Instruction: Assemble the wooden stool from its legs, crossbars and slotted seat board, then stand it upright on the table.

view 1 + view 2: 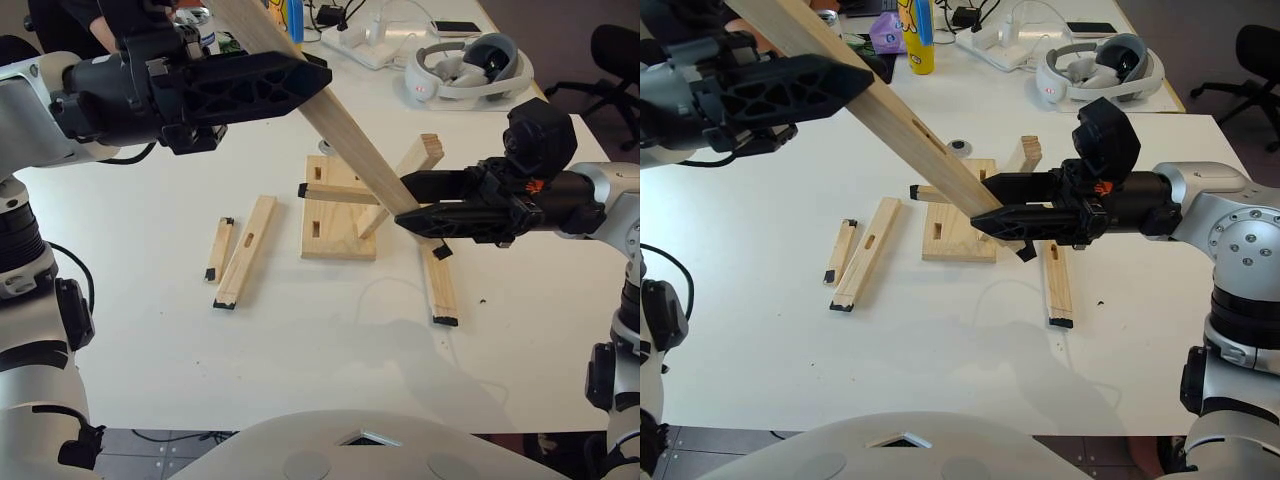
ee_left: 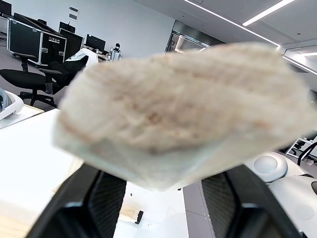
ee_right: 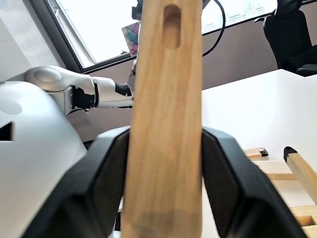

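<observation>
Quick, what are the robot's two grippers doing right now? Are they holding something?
Left gripper: shut on the upper end of the long wooden leg.
Right gripper: shut on the lower end of that same leg.

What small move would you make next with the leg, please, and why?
Probably swing the leg upright and lower its end toward a seat board slot: left gripper and right gripper hold it slanted, lower end by the board.
</observation>
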